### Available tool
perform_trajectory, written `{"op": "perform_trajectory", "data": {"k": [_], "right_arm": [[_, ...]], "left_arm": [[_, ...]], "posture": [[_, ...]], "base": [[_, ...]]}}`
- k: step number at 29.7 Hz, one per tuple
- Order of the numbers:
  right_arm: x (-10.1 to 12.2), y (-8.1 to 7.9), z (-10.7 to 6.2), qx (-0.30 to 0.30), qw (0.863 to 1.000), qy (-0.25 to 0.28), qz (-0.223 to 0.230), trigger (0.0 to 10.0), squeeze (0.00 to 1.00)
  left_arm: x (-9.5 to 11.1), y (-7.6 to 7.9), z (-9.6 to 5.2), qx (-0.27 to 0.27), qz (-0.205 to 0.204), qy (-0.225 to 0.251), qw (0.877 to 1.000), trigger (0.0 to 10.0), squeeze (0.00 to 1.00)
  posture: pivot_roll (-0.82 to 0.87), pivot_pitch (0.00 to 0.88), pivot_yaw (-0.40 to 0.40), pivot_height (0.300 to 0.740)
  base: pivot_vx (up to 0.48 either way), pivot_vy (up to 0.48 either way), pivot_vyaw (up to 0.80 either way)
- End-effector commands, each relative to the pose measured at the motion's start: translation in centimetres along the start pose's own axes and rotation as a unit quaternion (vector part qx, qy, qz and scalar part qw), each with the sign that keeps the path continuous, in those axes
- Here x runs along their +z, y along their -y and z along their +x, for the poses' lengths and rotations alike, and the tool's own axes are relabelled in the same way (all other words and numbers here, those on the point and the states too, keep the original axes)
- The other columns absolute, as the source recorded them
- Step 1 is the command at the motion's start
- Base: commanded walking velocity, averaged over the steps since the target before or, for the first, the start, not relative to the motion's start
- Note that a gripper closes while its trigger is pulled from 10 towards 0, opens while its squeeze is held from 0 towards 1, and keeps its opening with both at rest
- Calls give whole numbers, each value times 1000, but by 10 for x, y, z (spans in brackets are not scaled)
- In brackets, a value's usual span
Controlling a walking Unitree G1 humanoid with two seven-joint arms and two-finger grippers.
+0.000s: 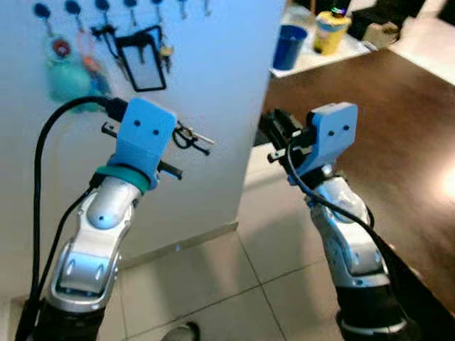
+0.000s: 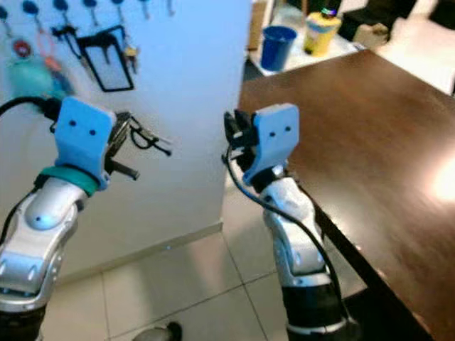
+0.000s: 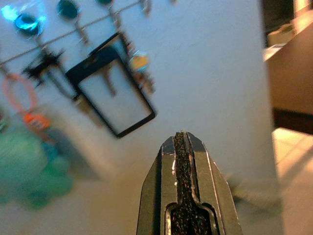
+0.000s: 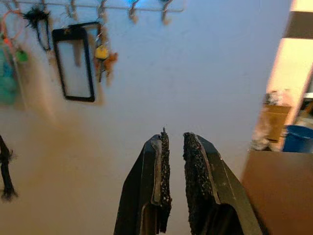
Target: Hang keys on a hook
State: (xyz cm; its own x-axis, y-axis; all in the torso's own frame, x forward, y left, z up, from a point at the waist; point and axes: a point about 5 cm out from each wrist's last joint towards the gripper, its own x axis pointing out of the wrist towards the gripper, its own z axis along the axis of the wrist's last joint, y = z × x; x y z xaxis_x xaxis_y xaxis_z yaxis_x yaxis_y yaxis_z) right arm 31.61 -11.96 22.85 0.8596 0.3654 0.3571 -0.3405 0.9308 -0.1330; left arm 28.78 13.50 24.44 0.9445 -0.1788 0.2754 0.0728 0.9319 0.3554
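Left gripper (image 3: 182, 147) fingers pressed together (holding the keys); right gripper (image 4: 174, 142) fingers slightly apart.

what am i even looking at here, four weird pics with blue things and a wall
It is a walking robot with two silver arms, each ending in a blue block with two long black fingers. The two upper pictures come from its head, looking forward and down: the left gripper and right gripper are both raised in front of a white wall. The two lower pictures come from cameras on the wrists, looking along the fingers. The left fingers are pressed together; they hold the keys, and something thin and dark sticks out near them in the head views. The right fingers stand slightly apart, holding nothing. High on the wall, a row of hooks carries keys and trinkets. A dark table stands to the right.
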Motion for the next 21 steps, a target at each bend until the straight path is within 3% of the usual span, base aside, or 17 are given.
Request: {"op": "perform_trajectory", "data": {"k": [1,19,21], "right_arm": [[-3,1,-1,-6,1000,-5,-2,10000,0],[-3,-2,-2,4,1000,-1,4,10000,0],[-3,-6,-4,23,1000,3,2,10000,0]], "left_arm": [[-1,2,1,-2,5,-2,1000,10000,0],[6,2,3,-4,-2,14,1000,10000,0],[13,0,0,-6,-14,40,999,10000,0]], "posture": [[94,6,72,740],[96,21,76,740],[96,21,76,740]], "base": [[304,0,600],[383,0,56],[0,0,0]]}}
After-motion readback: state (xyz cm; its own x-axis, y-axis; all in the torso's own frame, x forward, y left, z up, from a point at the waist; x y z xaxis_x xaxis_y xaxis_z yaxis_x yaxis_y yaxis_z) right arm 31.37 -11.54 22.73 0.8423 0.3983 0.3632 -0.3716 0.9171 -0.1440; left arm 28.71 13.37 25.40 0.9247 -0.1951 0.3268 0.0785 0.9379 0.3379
